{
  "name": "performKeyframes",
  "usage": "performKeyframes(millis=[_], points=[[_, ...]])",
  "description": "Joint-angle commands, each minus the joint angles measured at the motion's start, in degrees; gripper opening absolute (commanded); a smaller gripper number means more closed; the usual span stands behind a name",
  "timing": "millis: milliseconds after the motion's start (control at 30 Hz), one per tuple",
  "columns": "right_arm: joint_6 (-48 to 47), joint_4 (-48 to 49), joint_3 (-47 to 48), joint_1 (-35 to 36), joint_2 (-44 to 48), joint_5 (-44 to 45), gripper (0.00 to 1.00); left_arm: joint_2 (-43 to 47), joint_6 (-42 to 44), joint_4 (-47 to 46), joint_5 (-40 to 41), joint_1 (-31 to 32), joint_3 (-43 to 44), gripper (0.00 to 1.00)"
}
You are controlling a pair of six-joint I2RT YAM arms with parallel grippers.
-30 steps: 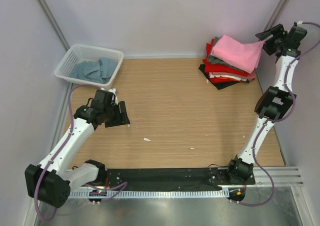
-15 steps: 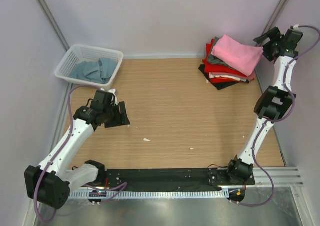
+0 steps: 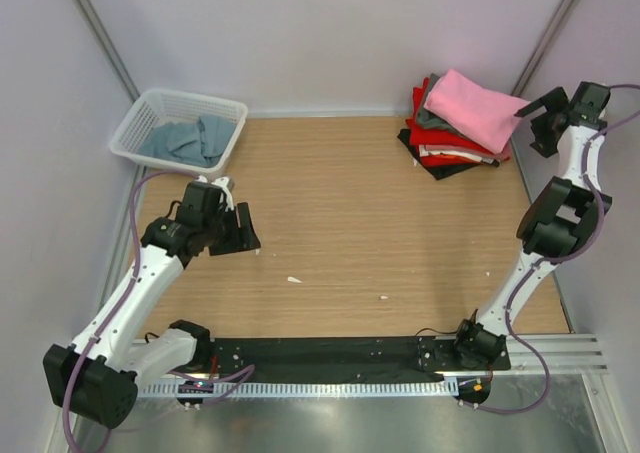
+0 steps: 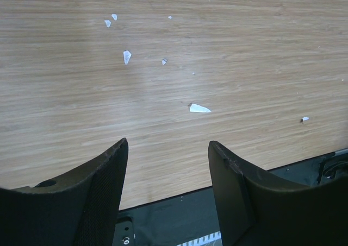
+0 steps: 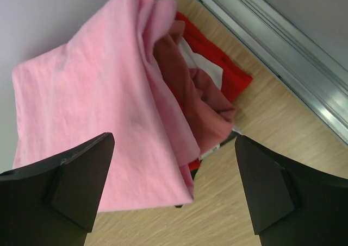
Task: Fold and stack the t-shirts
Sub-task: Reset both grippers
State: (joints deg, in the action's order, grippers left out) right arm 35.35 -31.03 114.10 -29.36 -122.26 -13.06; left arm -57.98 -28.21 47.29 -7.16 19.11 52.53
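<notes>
Broadly, the wooden tabletop [image 3: 340,233] carries a stack of folded t-shirts [image 3: 445,138] at its far right corner, with a pink t-shirt [image 3: 475,108] on top. At the far left, a white basket [image 3: 232,133] holds a grey-blue t-shirt [image 3: 185,141]. The right end effector [image 3: 538,123] hangs just right of the stack, spread wide and empty. The left end effector [image 3: 235,231] hovers over the wood at the left, also spread and empty. White scraps [image 4: 199,108] dot the wood.

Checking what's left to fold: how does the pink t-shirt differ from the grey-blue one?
The pink t-shirt lies folded on top of the stack, far right; the grey-blue t-shirt sits crumpled in the white lattice basket, far left. Both are plain, and neither is held.
</notes>
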Motion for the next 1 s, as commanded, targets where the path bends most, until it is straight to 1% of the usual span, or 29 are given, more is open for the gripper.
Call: performKeyframes(millis=[0, 33, 67, 133, 167, 233, 267, 300, 333, 367, 433, 467, 500, 533, 567, 600, 633, 667, 700, 733, 767, 833, 867, 933, 967], points=[[12.2, -1.9, -4.9, -13.2, 7.0, 17.1, 1.0, 1.2, 0.3, -1.9, -1.1, 0.2, -0.2, 0.62], [13.0, 0.3, -6.7, -13.2, 8.9, 17.2, 1.0, 1.3, 0.3, -1.9, -1.2, 0.2, -0.2, 0.62], [13.2, 1.8, -10.4, -13.1, 13.5, 16.8, 1.0, 1.5, 0.3, -1.9, -1.0, 0.2, -0.3, 0.62], [14.7, 7.0, -14.2, -12.8, 18.6, 15.4, 1.0, 1.7, 0.3, -2.2, -1.1, 0.2, -0.3, 0.62], [15.3, 9.5, -18.8, -12.2, 23.6, 12.0, 1.0, 1.7, 0.3, -1.9, -1.0, 0.2, -0.3, 0.62], [16.7, 16.1, -23.5, -10.9, 29.2, 9.7, 1.0, 1.6, 0.3, -2.0, -1.1, 0.2, -0.3, 0.62], [16.7, 18.1, -27.6, -8.2, 31.5, 8.8, 1.0, 1.6, 0.3, -2.1, -1.1, 0.2, -0.3, 0.62], [16.7, 19.8, -29.5, -6.3, 36.8, 8.4, 1.0, 1.3, 0.3, -2.1, -1.0, 0.2, -0.4, 0.62], [16.4, 23.1, -31.6, -3.5, 38.8, 8.1, 1.0, 1.2, 0.3, -2.1, -1.0, 0.2, -0.4, 0.62], [14.4, 24.9, -35.4, 2.1, 41.2, 7.8, 1.0, 1.0, 0.3, -2.1, -0.8, 0.2, -0.4, 0.63], [12.5, 28.2, -39.3, 9.8, 46.1, 9.2, 1.0, 0.6, 0.3, -1.9, -0.7, 0.2, -0.2, 0.63], [11.3, 30.0, -41.6, 13.4, 47.3, 8.8, 1.0, 0.5, 0.3, -1.8, -0.3, 0.2, -0.2, 0.62], [9.1, 30.7, -46.1, 21.4, 48.2, 9.0, 1.0, 0.4, 0.3, -1.8, -0.1, 0.2, -0.3, 0.62], [8.6, 33.8, -48.5, 25.0, 49.4, 10.4, 1.0, 0.4, 0.3, -1.6, 0.0, 0.2, -0.2, 0.62], [7.4, 34.7, -52.9, 29.1, 49.6, 10.9, 1.0, 0.4, 0.3, -1.6, 0.3, 0.2, -0.2, 0.62], [5.0, 34.5, -54.9, 36.3, 49.7, 12.3, 1.0, 0.6, 0.3, -1.6, 0.4, 0.2, -0.2, 0.62], [4.3, 34.1, -56.9, 40.2, 49.3, 16.3, 1.0, 0.8, 0.3, -1.6, 0.5, 0.2, -0.2, 0.62], [4.0, 33.9, -59.0, 43.0, 49.1, 20.6, 1.0, 0.8, 0.3, -1.7, 0.7, 0.2, -0.2, 0.62], [4.4, 34.4, -63.3, 45.4, 49.0, 21.7, 1.0, 1.0, 0.3, -1.5, 0.9, 0.2, -0.2, 0.62], [4.8, 35.8, -65.5, 50.1, 49.0, 22.3, 1.0, 1.1, 0.2, -1.6, 1.1, 0.3, -0.2, 0.62], [5.2, 36.9, -69.6, 52.4, 49.0, 22.6, 1.0, 1.4, 0.2, -1.7, 1.3, 0.3, -0.2, 0.62], [6.8, 39.0, -73.0, 57.1, 49.2, 23.5, 1.0, 1.5, 0.1, -1.5, 1.4, 0.3, -0.2, 0.62], [7.5, 39.2, -75.5, 61.7, 49.3, 25.3, 1.0, 1.5, 0.1, -1.5, 1.7, 0.3, -0.2, 0.62], [8.8, 39.4, -77.5, 65.6, 49.3, 26.9, 1.0, 1.7, 0.0, -1.5, 2.2, 0.3, -0.2, 0.62], [9.2, 39.1, -79.3, 69.0, 49.3, 27.8, 1.0, 1.6, 0.0, -1.5, 2.4, 0.3, -0.2, 0.62]])
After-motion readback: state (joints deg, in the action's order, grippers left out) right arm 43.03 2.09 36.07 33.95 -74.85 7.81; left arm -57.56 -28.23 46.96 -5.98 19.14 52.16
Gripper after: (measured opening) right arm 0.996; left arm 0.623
